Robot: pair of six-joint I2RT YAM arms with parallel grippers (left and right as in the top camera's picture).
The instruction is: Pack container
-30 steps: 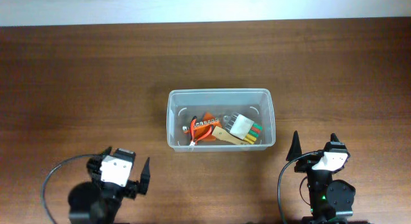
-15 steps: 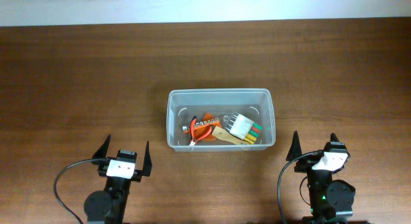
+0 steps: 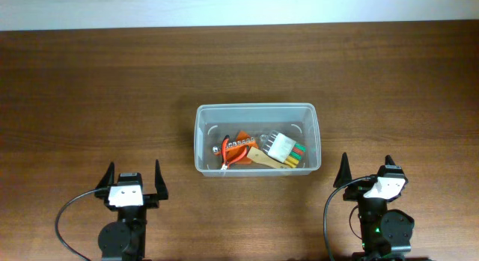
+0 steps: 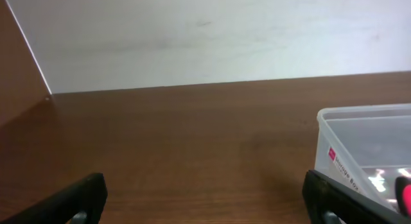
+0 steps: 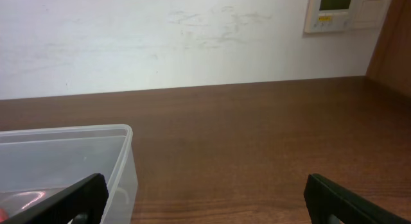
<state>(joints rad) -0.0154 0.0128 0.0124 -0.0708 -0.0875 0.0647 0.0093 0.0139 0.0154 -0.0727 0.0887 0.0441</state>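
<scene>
At the near edge of the brown wooden desk [image 3: 90,89], my left fingers [image 3: 159,186] and my right fingers [image 3: 343,176] stand spread wide, holding nothing. The clear container [image 3: 254,120] sits mid-desk, farther back between the two arms and touching neither (small tools [image 3: 262,150] in red, orange, green and yellow lie jumbled inside).

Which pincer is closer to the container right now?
The right pincer: its inner finger sits just off the near right corner of the container, while the left pincer leaves a wider strip of bare table.
</scene>
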